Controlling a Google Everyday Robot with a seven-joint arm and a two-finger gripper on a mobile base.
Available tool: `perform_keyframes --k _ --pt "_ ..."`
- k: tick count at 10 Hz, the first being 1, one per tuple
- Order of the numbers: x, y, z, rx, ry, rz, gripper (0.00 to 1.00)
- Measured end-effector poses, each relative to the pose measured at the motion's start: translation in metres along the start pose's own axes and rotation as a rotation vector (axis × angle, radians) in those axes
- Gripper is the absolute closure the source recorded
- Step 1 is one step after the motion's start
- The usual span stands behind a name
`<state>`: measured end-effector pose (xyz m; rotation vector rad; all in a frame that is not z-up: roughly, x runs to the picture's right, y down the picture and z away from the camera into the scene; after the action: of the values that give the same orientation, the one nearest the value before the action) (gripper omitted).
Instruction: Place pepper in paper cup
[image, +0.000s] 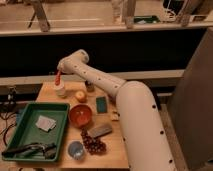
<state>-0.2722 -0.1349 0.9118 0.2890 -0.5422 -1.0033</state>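
Observation:
The pepper (58, 77) is a slender red-orange chili, held upright at the end of my arm. My gripper (60, 70) is at the far left of the wooden table, shut on the pepper's top. The pepper's lower tip hangs just above or inside the mouth of the small white paper cup (60, 91), which stands near the table's back left corner. I cannot tell whether the tip touches the cup.
A round orange-yellow fruit (80, 95) and a small dark jar (89, 86) stand right of the cup. An orange bowl (80, 115), teal block (102, 104), grapes (93, 144), blue cup (76, 149) and green tray (15, 129) lie nearer the front.

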Motion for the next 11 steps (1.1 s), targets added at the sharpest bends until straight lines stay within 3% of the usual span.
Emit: perform_keyframes --k 5,11 --pt "0.001 0.007 0.008 -0.003 -0.015 -0.007 0.98" --pt "-0.002 0.004 0.016 0.056 -0.049 -0.071 0.98"
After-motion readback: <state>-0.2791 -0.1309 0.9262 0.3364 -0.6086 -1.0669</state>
